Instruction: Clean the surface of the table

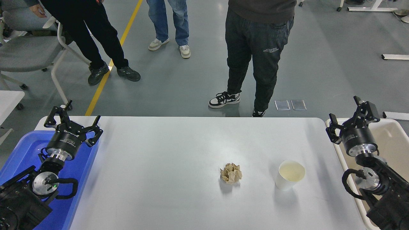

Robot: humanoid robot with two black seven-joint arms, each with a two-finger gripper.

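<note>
Pincer of the left arm (73,122) hangs spread open over a blue tub (19,150). On the white counter (159,166) a crumpled paper ball (231,173) lies near a paper cup (289,174). The right pincer (353,118) gapes empty above a cream tub (394,137).

Matte white table surface (166,166); crumpled brown paper ball (231,173); glossy blue plastic tub (22,150).

Left pincer (73,118) parked at lower left, fingers spread; right pincer (351,116) raised at right edge, fingers apart.
</note>
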